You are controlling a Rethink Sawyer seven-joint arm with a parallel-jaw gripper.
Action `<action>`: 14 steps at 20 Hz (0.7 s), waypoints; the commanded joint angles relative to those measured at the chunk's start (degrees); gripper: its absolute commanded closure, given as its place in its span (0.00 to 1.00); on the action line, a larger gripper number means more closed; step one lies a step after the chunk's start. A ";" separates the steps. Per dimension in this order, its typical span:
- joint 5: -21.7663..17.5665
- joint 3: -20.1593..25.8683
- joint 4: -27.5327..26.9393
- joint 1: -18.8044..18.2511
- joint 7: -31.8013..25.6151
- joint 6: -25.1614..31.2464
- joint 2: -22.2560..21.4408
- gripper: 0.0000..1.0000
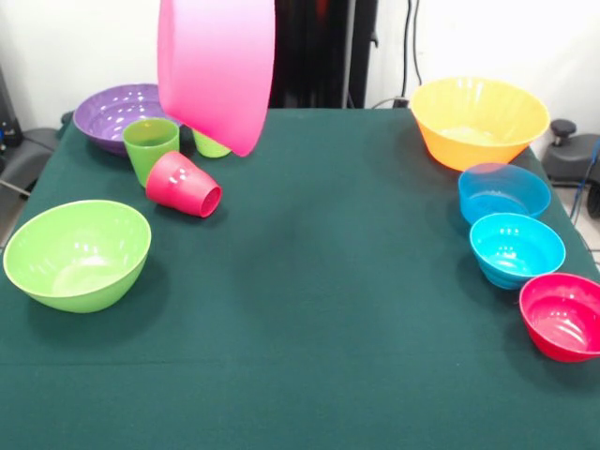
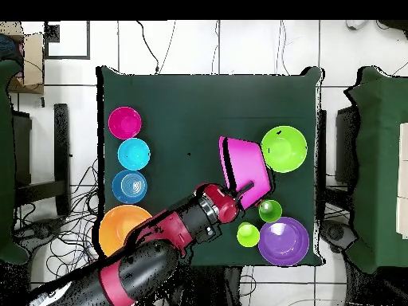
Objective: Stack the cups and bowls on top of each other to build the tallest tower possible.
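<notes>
Above the table's left far part: pink bowl (image 1: pixel 217 67), tilted, lifted clear of the cloth
Gripper (image 2: pixel 239 190): clamped on the pink bowl's rim
Beneath: red cup (image 1: pixel 184 185) on its side

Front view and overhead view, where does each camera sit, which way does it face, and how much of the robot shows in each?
Front view: sits raised across the table, facing over the green cloth; only the lifted, tilted pink bowl shows, with no arm clearly visible.
Overhead view: sits above, looking straight down; the red and black arm reaches in from the bottom to the pink bowl.
Shared: pink bowl, lime-green bowl, orange bowl, purple bowl.
</notes>
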 commanded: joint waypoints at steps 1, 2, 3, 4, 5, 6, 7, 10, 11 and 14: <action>6.12 3.86 1.58 1.21 12.81 -4.52 4.58 1.00; 6.69 3.67 1.86 1.44 12.73 -4.98 5.16 1.00; 7.34 3.45 2.10 1.58 12.68 -5.42 5.72 1.00; 7.90 3.35 2.37 1.74 12.64 -5.87 6.18 1.00; 8.49 3.33 2.59 1.84 12.65 -6.23 6.54 1.00; 9.08 3.31 2.80 1.94 12.65 -6.60 6.91 1.00; 9.60 3.37 2.90 1.92 12.50 -6.82 7.04 1.00; 11.27 3.01 3.21 2.32 12.04 -7.14 8.13 1.00; 11.94 2.80 3.31 2.46 11.89 -7.28 8.69 1.00; 14.21 2.86 4.10 3.04 12.10 -8.75 10.37 1.00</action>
